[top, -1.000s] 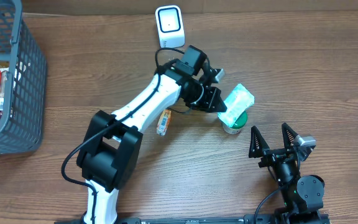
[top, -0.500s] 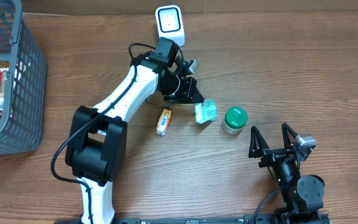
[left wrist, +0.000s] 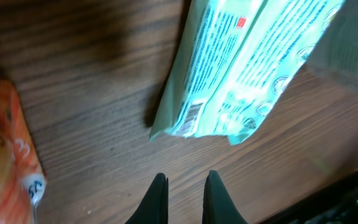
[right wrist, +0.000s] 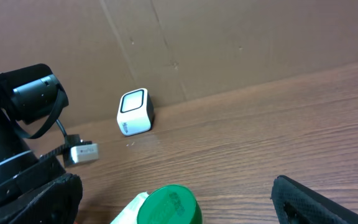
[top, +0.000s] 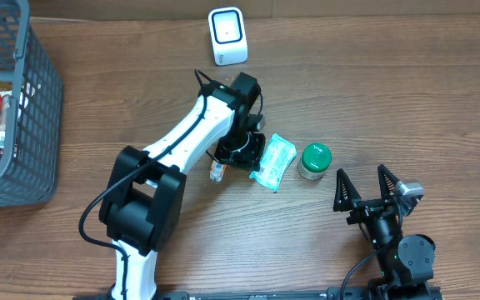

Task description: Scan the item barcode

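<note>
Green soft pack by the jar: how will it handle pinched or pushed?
Green soft pack likely floppy: thin film wrapper, crimped end, so it may sag from an edge pinch. Glossy film, possibly slippery. Lies flat: a push should slide it, not roll.

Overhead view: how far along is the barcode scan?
Done: nothing that shows; the packet lies on the table, apart from the scanner. In hand: nothing; the left gripper is shut and empty beside the packet, the right gripper open, away from it. Left: grasp the packet, show its barcode to the scanner.
</note>
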Controlling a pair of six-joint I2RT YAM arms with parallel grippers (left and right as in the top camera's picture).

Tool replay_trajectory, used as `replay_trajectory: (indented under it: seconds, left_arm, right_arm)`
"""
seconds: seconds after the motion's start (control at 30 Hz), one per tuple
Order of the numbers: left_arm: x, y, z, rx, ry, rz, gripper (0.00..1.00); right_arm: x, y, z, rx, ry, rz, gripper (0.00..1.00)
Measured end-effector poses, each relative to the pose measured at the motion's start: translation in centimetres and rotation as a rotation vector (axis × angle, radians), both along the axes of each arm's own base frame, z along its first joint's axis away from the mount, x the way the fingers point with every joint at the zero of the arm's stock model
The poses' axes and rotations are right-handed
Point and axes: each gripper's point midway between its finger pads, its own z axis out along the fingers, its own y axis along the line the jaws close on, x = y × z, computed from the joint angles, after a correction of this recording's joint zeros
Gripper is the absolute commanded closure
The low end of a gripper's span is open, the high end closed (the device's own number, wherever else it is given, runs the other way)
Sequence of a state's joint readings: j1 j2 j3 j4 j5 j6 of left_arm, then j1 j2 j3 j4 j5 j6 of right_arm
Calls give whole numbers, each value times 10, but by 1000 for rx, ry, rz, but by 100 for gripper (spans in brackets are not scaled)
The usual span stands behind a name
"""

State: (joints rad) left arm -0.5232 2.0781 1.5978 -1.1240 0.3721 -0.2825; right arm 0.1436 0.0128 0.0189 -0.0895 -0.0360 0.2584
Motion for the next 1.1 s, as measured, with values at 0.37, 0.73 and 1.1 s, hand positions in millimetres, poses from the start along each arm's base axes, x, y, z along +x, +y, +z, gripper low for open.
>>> replay_trajectory:
  seconds: [0.37,0.73,1.1]
  left_arm:
    - [30,-5,-6,68,-181,-16,95]
    - [59,41,68,200,-385,53,50]
    - [36,72,31,296,-320,54,49]
  right_arm:
    - [0,0,0,0,0,0,0]
    - [0,0,0,-1,-1,0,0]
    - [0,0,0,0,0,0,0]
